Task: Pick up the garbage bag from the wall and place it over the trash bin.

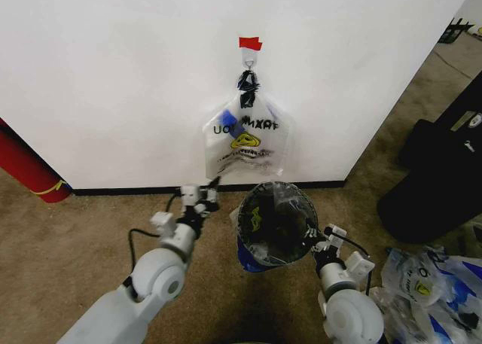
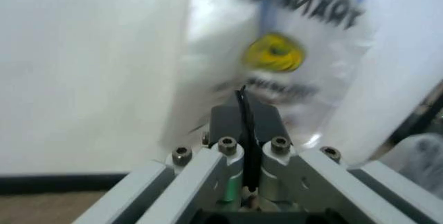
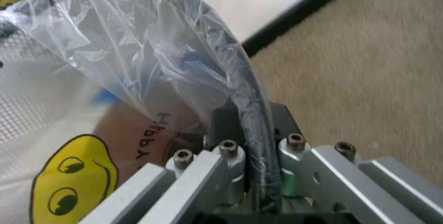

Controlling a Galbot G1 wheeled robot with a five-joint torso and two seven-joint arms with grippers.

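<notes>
The step in hand looks like the left gripper drawing back, while the bin is kept steady. Nearest, the right gripper is clamped on the rim of the small round black wire-mesh trash bin; the rim, wrapped in clear film, runs between its closed fingers, and a bag with a yellow smiley face already lines the mesh. The bin stands on the brown carpet just in front of the wall.

A little farther, the left gripper is raised and to the left of the bin, pointing at the wall, its fingers pressed together and holding nothing.

Farthest, the thin translucent garbage bag with yellow smiley and black lettering hangs from a small metal hook under a red tape strip on the plain white wall.

Next, I judge, the left gripper must move away to the left, still shut, leaving the hanging bag.
</notes>
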